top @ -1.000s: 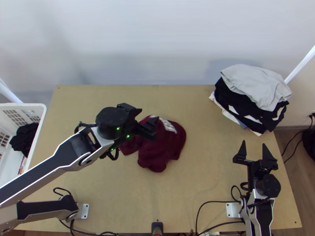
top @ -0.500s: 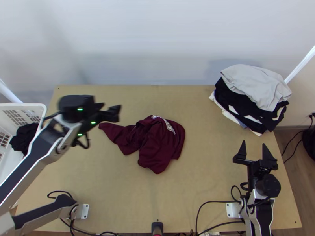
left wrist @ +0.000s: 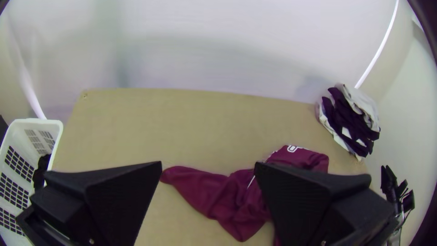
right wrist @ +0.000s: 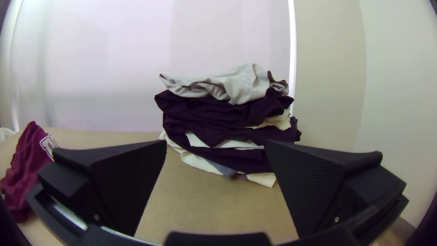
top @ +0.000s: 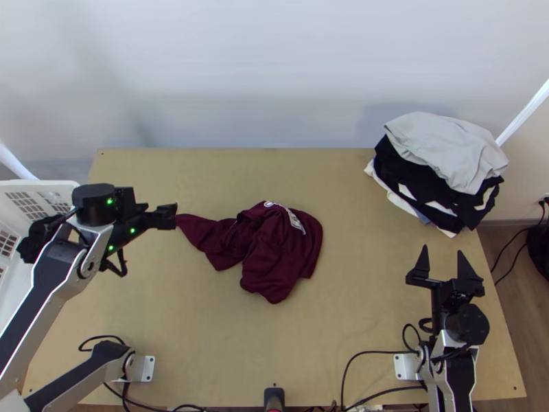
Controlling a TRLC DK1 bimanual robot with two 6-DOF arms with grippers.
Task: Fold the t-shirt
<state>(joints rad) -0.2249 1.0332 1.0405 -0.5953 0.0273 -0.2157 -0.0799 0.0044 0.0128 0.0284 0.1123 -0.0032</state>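
At nine o'clock, a basket (top: 42,183) is holding dark cloth (top: 33,246). The t-shirt (top: 271,240) is lying bunched centrally. The released left gripper (top: 161,206) is easing toward eight o'clock, the released right gripper (top: 442,249) resting at four.

A light wooden bench (top: 343,343) spans the frame below a pale, softly shadowed wall (top: 274,69); brown wood-look flooring (top: 521,302) shows at right.
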